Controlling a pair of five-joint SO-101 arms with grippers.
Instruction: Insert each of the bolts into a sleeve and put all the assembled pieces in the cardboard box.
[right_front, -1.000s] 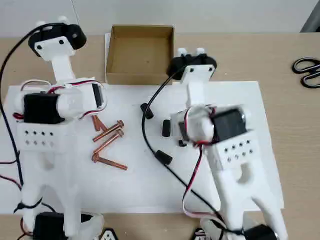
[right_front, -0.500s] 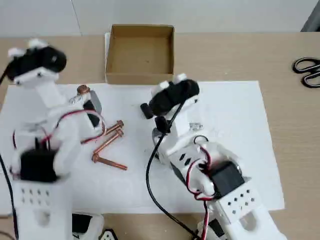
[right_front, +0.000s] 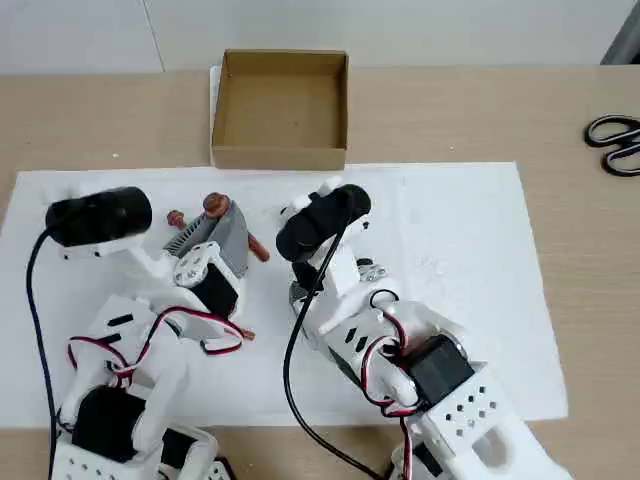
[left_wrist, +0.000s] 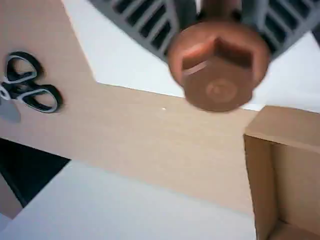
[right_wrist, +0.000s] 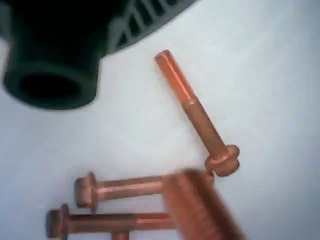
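Now the left end effector (right_front: 212, 232) is squeezing a bolt (right_front: 215, 205) left of the middle, below the cardboard box (right_front: 280, 157), and the right end effector (right_wrist: 85, 35) is holding a sleeve (right_wrist: 50, 75); lining tip and hole up straight is probably helping most

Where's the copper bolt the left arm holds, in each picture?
High view: bolt left of centre, below the cardboard box.
Left wrist view: its head, close up between grey jaws.
Right wrist view: blurred threaded end, probably it, near loose bolts.
Shared landmark: white sheet.
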